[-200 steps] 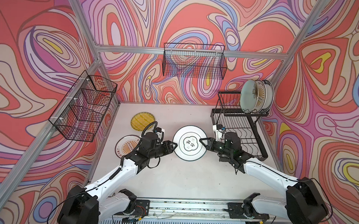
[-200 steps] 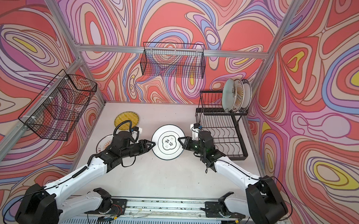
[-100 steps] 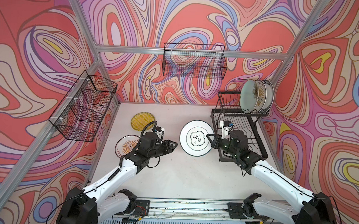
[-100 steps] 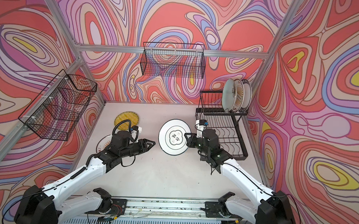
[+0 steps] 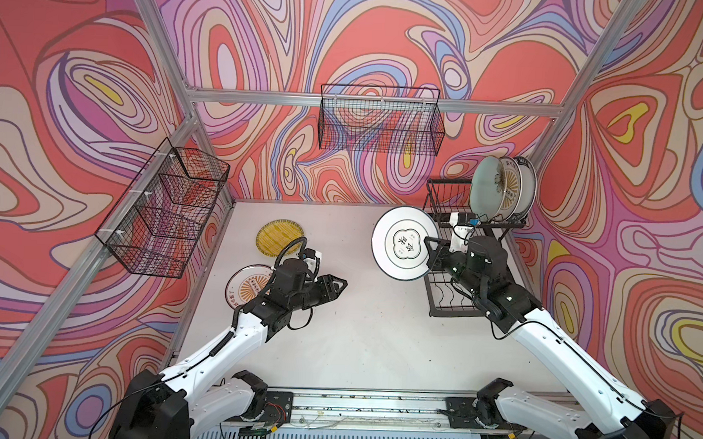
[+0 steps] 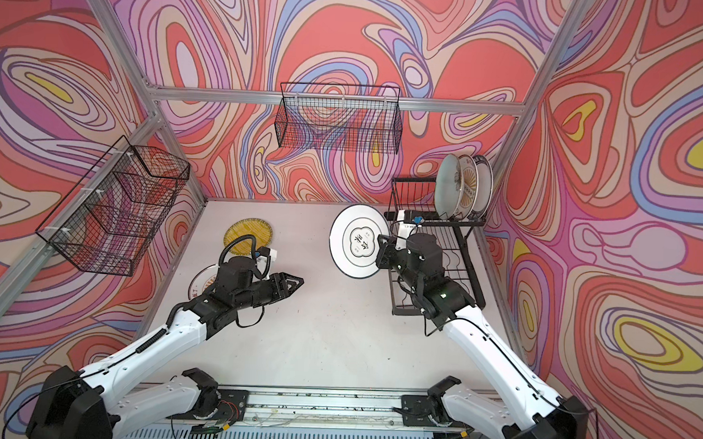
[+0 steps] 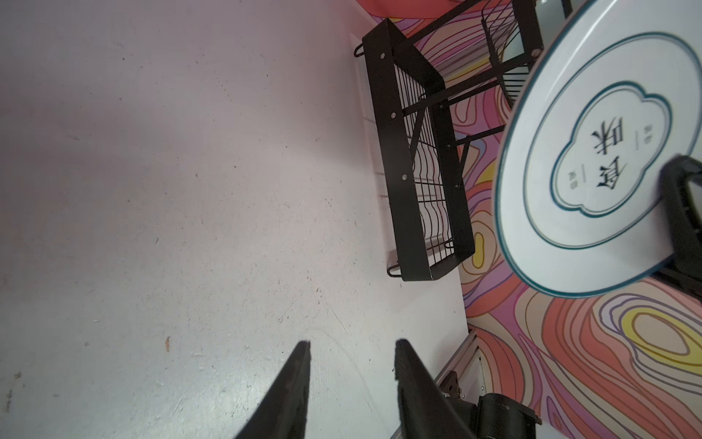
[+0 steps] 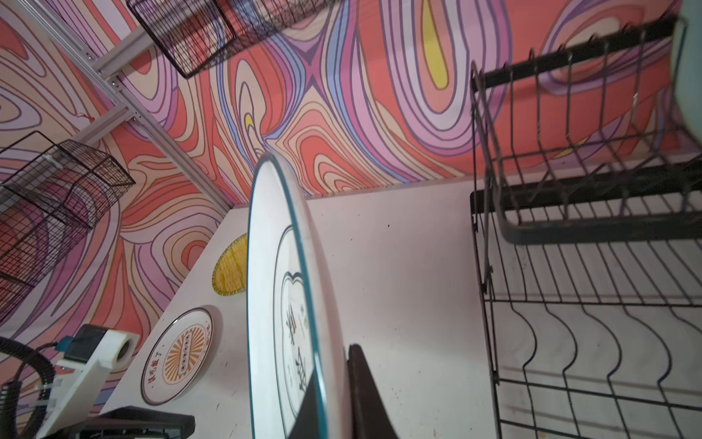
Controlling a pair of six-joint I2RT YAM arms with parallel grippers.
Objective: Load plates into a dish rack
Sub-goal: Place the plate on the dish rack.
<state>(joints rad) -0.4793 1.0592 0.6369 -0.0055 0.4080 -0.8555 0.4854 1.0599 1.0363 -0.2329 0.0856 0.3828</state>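
Three glossy round plates (image 5: 502,190) stand in the wire dish rack (image 5: 448,299); right gripper (image 5: 433,250) clamps the white plate (image 5: 398,230), left gripper (image 5: 340,284) gapes empty

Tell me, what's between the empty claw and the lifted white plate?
Just bare table between the left gripper and the white plate, in both top views.

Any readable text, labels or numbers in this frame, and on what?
"食味", probably: large black characters centred on the white plate in the right tool; side characters too small.
"该吃饭了", probably: red, rim of the orange-sunburst plate on the table.
Rim lettering on the racked plates: too small to read.
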